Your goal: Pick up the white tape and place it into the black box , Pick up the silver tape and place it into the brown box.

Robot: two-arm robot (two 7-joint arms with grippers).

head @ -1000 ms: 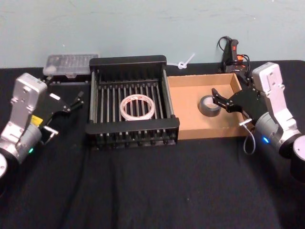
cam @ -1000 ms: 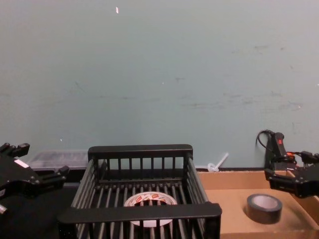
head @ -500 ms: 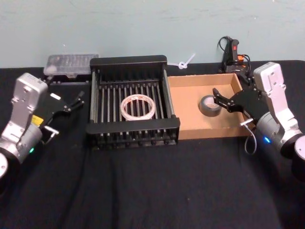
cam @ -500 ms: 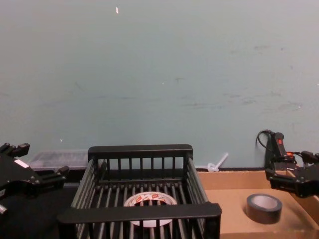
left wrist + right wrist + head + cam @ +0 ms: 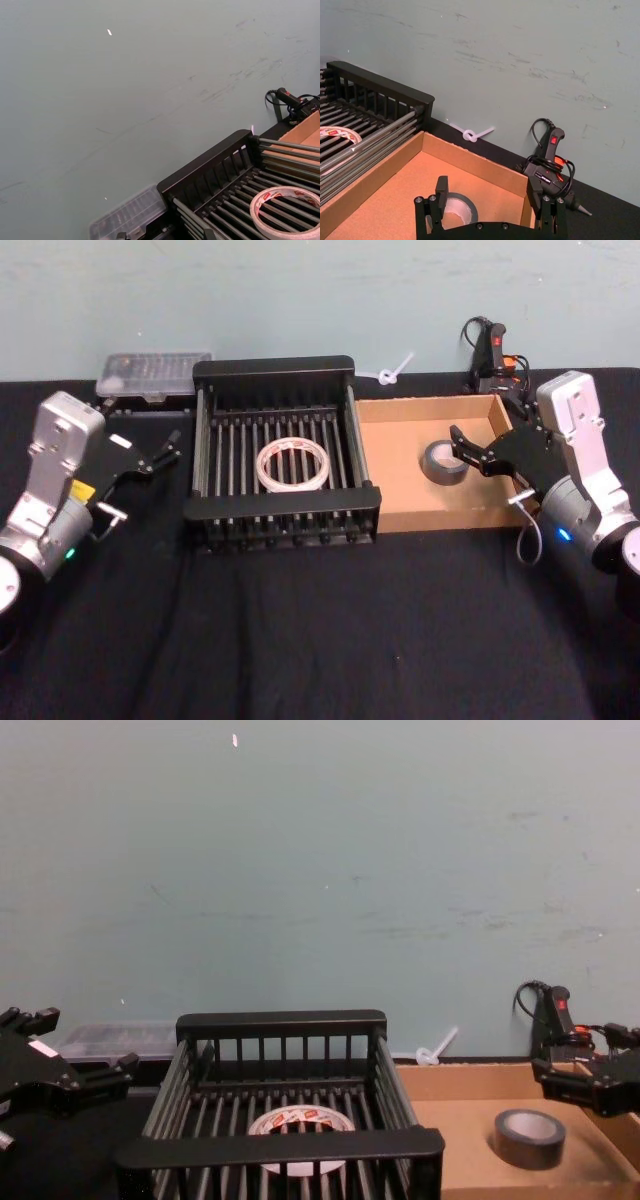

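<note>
Chest view — white tape half-hidden

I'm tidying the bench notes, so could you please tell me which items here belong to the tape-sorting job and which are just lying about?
Job items:
white tape, lying in the black box
silver tape, lying in the brown box

Lying about:
clear plastic case
glue gun
white cable tie

The black box stands on the bench, the white tape in it. The brown box touches its right side and holds the silver tape. Left tool left of the black box; right tool over the brown box's right wall.
</note>
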